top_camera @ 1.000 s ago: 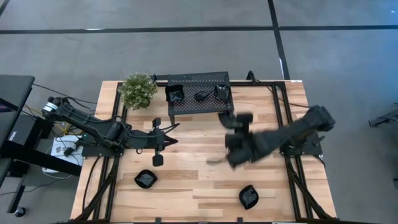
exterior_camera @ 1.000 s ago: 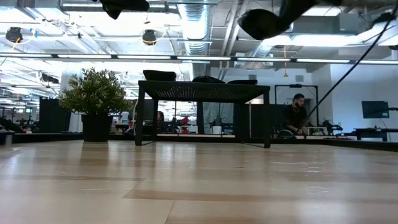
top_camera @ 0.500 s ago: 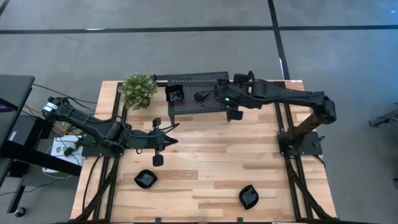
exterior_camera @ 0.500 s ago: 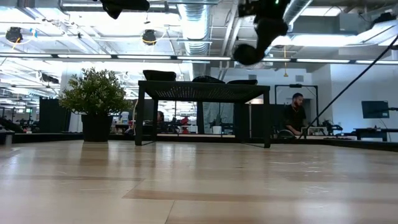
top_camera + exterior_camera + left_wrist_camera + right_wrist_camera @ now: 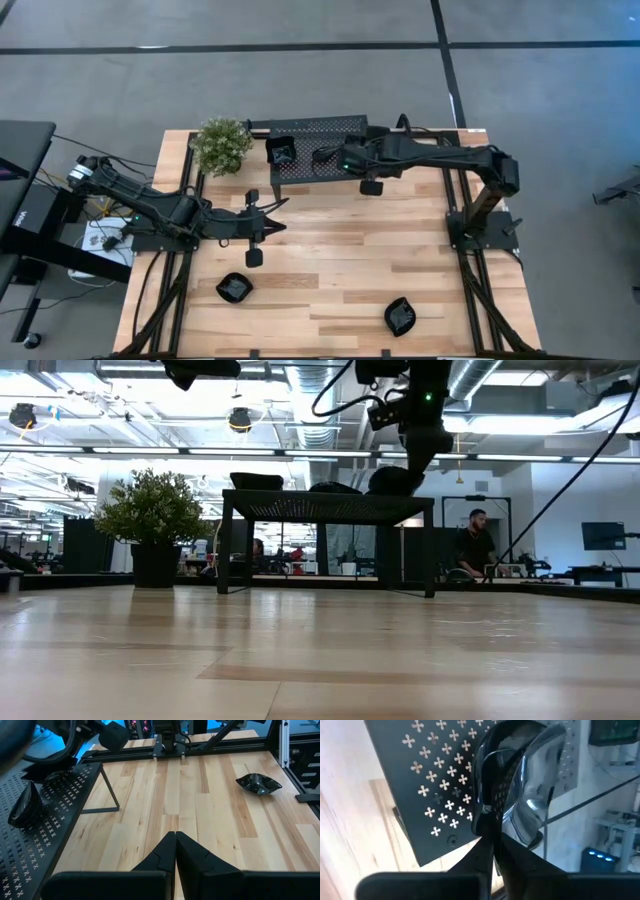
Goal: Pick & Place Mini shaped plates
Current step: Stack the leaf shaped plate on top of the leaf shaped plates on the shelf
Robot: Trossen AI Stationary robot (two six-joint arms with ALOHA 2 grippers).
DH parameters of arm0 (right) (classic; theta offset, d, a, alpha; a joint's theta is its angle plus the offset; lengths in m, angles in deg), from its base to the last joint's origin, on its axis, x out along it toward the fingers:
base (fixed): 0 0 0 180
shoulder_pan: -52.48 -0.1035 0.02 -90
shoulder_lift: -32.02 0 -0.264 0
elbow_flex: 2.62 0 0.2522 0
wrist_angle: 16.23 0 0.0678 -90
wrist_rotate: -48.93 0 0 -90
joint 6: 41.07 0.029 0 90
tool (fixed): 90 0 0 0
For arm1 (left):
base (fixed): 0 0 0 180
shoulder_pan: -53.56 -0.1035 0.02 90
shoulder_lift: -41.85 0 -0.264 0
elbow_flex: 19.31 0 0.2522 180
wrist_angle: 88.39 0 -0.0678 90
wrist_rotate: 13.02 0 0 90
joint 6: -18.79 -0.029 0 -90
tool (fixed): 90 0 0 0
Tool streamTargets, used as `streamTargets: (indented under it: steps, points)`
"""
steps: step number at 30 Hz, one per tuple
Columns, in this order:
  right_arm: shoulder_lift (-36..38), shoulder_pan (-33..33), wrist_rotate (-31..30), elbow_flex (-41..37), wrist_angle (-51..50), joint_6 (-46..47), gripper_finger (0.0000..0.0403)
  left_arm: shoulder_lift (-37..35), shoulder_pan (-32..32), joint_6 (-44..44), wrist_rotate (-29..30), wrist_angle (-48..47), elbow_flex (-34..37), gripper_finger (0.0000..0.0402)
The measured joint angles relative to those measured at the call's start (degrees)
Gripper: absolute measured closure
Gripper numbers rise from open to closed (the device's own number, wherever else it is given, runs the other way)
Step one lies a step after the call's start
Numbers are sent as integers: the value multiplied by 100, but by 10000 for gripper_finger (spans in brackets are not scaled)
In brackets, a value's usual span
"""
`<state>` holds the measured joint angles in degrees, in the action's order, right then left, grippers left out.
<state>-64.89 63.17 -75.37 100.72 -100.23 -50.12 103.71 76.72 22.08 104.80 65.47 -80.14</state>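
Right arm stretched from its base at the tabletop's (image 5: 330,260) right edge, elbow raised, forearm running flat toward the black perforated stand (image 5: 318,150) at the far side. Right gripper (image 5: 493,845) tilted down over the stand's near right corner, fingers (image 5: 482,851) almost together and pinched on the rim of one glossy mini shaped plate (image 5: 530,795). Plate held on edge, hollow side facing the wrist camera, just above the perforated top; in the low view seen as a dark rounded shape (image 5: 390,481) right at the stand's top surface, with the wrist hanging straight above it. Cannot tell whether touching the stand or just clear of it.

Left arm held well above the left half of the tabletop, reaching from the left edge toward the middle. Left gripper (image 5: 175,851) pointed across the boards, level, fingers (image 5: 160,855) pressed together on nothing.

Three more plates on the stand: one at its left end (image 5: 281,152), another near the middle (image 5: 325,155), a third at its right end, just beside the right gripper. Two others down on the tabletop, well apart: one near the front left (image 5: 234,288), one near the front right (image 5: 400,316). Small potted plant (image 5: 221,145) just beside the stand's left end.
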Motion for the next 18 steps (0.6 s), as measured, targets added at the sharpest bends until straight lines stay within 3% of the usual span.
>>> streamTargets:
  steps: [8, 13, 18]
  points:
    - [94, -78, -48, 3, -111, 166, 327, 0, 0, 0, 1, 1, 0, 389]
    - [179, -558, 78, 4, -420, 1353, 311, 0, 0, 0, 0, 1, 0, 389]
    - [406, -1570, 778, 4, -963, 2545, 312, 0, 0, 0, 1, -3, 0, 389]
